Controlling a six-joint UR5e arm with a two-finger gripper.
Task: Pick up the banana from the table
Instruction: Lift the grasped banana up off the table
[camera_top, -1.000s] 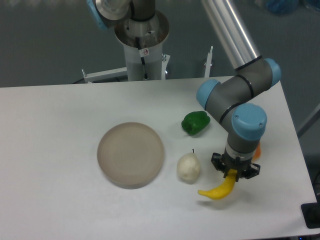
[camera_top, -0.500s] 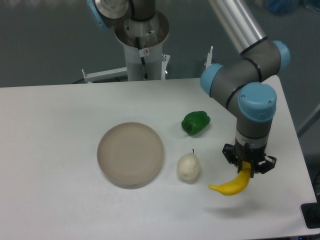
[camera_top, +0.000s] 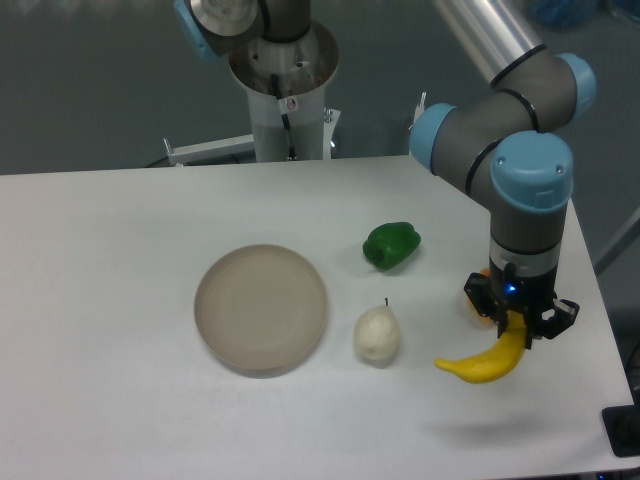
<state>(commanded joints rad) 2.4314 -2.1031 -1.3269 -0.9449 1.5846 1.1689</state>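
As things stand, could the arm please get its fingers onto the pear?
Probably not right away: the gripper is shut on the banana, so its fingers are occupied. Otherwise the pear stands uncovered on the table, with nothing over it.

Dark grey-blue floor (camera_top: 90, 90) lying behind white tabletop — white metal frame (camera_top: 215, 150) standing at far edge.
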